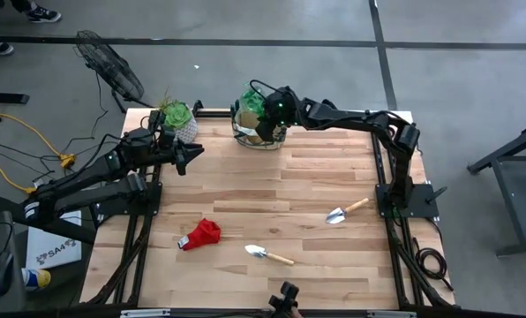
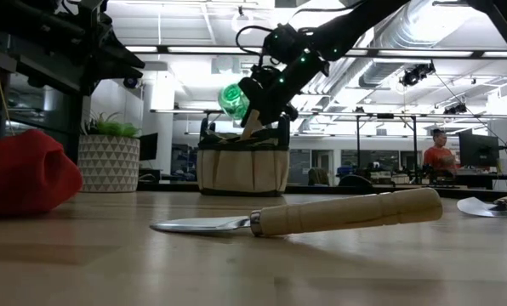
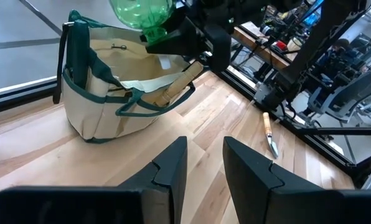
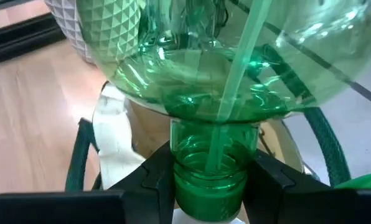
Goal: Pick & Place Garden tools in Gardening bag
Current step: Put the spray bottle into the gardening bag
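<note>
The beige gardening bag (image 1: 259, 132) with green trim stands at the table's far edge; a wooden handle (image 3: 176, 87) leans out over its rim. My right gripper (image 1: 274, 109) hovers over the bag, shut on a translucent green plastic piece (image 1: 252, 101), a round bulb with a short neck. My left gripper (image 3: 204, 163) is open at the far left, beside the plant pot, with nothing between its fingers. Two trowels (image 1: 344, 212) (image 1: 267, 255) and a red cloth piece (image 1: 201, 234) lie flat on the table. My right gripper pinches the green piece's neck (image 4: 210, 177) between its two fingers (image 4: 151, 177), one on each side. The fingers reach in from the table's right side, slanting down. The bulb (image 4: 235, 62) sticks out beyond the fingertips, lifted clear above the bag's open top (image 2: 242, 144).
A green plant in a white patterned pot (image 1: 179, 122) stands at the far left corner, close to the bag. The near trowel (image 2: 321, 217) lies close to the table's front edge. Bare wood stretches across the table's middle (image 1: 272, 185).
</note>
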Motion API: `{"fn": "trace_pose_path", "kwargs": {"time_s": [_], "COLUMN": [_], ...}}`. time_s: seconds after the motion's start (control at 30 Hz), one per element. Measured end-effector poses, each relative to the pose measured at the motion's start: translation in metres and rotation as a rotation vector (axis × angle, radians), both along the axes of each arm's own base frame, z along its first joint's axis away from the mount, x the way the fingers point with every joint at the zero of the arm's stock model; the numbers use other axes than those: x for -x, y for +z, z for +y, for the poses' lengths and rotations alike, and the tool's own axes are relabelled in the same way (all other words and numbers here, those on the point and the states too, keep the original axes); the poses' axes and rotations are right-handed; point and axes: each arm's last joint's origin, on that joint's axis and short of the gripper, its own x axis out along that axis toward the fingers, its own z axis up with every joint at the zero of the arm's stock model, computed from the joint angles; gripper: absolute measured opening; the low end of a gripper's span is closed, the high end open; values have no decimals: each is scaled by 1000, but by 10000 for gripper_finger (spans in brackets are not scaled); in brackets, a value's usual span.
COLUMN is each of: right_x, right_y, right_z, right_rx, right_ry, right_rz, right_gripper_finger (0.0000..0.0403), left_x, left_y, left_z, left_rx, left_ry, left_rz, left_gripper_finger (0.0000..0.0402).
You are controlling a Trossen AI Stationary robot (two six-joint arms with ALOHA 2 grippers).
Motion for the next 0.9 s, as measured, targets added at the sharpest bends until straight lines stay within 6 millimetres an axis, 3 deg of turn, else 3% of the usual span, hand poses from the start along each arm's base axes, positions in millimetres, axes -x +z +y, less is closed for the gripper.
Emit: {"fn": "trace_pose_path", "kwargs": {"time_s": [0.33, 0.9], "right_x": [4, 4], "right_y": [-7, -5], "right_z": [5, 8], "right_rx": [29, 87], "right_ry": [65, 99], "right_rz": [131, 169], "right_gripper_finger": [133, 206], "left_x": [0, 0], "left_y": [0, 0], "left_z": [0, 0], "left_rx": [0, -3], "left_ry": [0, -3], "left_rz": [0, 1], "left_gripper_finger": [102, 102]}}
